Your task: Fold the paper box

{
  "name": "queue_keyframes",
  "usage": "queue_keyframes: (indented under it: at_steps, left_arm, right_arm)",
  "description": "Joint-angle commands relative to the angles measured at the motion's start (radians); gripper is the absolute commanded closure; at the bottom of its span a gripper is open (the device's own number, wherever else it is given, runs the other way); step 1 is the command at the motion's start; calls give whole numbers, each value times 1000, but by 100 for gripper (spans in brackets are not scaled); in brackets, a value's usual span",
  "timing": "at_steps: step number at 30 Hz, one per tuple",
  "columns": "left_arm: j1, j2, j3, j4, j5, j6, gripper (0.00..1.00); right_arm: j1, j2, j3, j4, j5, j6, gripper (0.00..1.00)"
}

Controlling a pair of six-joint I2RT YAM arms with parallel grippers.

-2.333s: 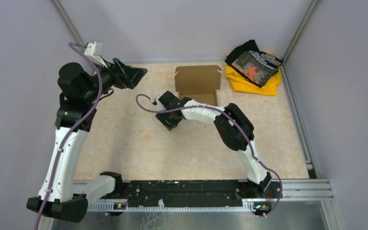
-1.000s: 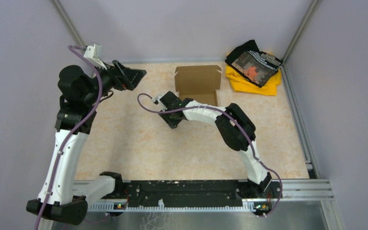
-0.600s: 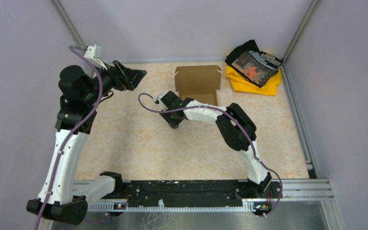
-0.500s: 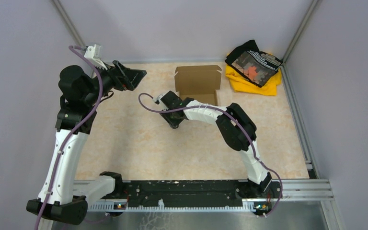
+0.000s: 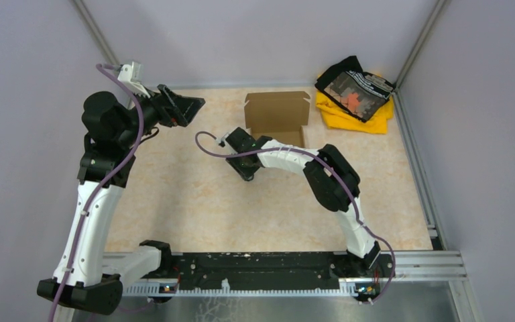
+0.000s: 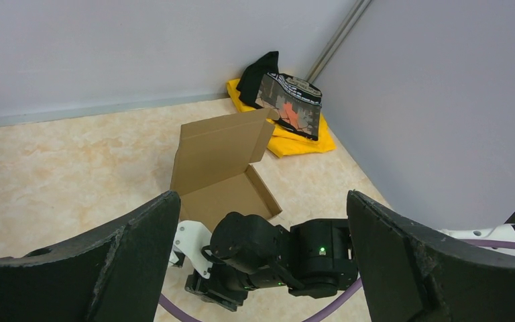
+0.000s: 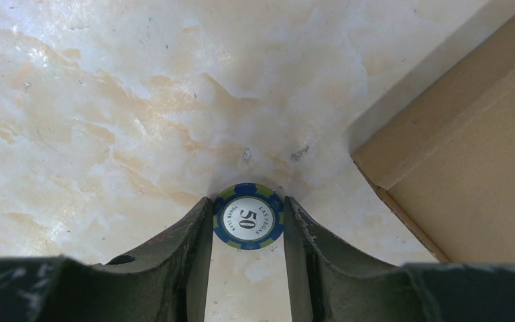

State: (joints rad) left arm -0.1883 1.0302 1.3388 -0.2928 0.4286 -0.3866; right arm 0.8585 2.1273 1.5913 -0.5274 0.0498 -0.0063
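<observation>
The paper box [image 5: 276, 114] lies opened out at the back of the table, its lid flap tilted up; it also shows in the left wrist view [image 6: 218, 161] and at the right edge of the right wrist view [image 7: 469, 161]. My right gripper [image 5: 247, 173] points down at the table just in front of the box's left corner. Its jaws [image 7: 248, 201] touch both sides of a blue and green poker chip [image 7: 248, 218] marked 50, which lies flat on the table. My left gripper [image 5: 196, 112] hangs wide open above the back left, looking across the table.
A yellow and black cloth pile [image 5: 355, 94] lies in the back right corner, right of the box. Grey walls with metal rails enclose the table on three sides. The right arm's purple cable [image 5: 204, 144] loops out left of its wrist.
The right wrist has turned and shifted a little to the right, and its jaws have narrowed onto the chip. The left arm has barely moved.
</observation>
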Motion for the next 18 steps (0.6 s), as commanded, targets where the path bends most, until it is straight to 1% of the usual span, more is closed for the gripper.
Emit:
queue_keyframes:
  at_steps: [1, 18]
  left_arm:
    - [-3, -7, -5, 14, -9, 15, 1]
    - [-3, -18, -3, 9, -22, 17, 1]
  right_arm:
    - [-10, -62, 39, -35, 28, -11, 62]
    - [-22, -110, 53, -59, 49, -18, 61]
